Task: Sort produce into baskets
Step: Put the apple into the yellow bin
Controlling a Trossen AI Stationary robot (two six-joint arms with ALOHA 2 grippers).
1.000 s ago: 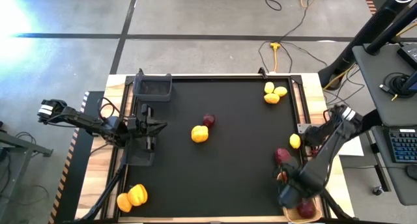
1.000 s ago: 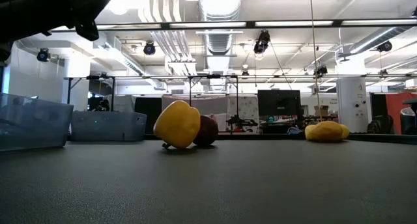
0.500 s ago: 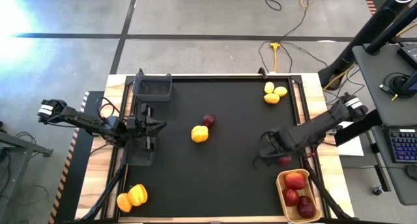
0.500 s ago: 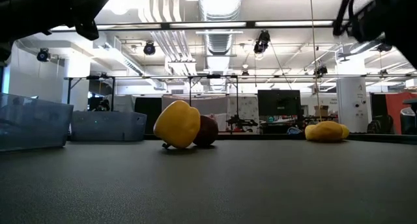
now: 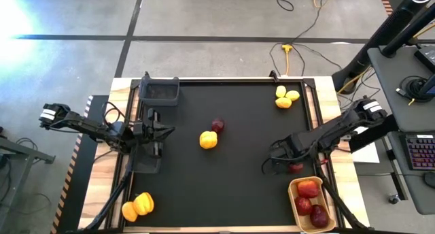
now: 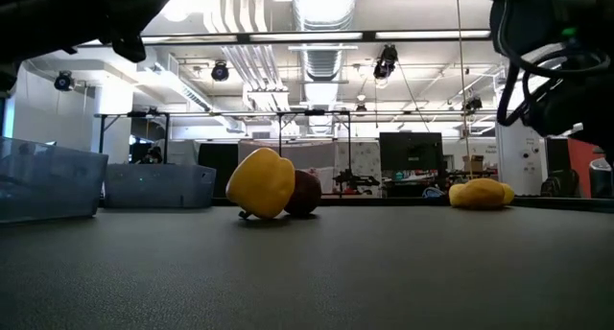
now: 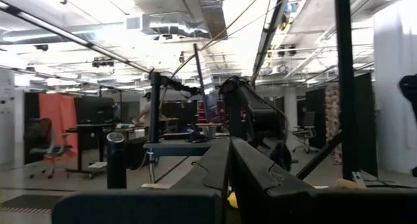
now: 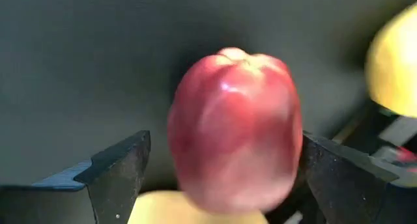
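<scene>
Judging the sort barely a third done, I see three dark red fruits in the light tan oblong tray, while my right gripper holds its jaws wide around another dark red apple-like fruit still loose on the black table, with yellow pieces scattered and the left gripper shut, idle.

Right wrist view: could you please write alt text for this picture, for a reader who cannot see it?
A red apple-like fruit fills the middle of the picture, lying on the black table between the two open dark fingers of the right gripper. Part of a yellow fruit shows at one edge.
</scene>
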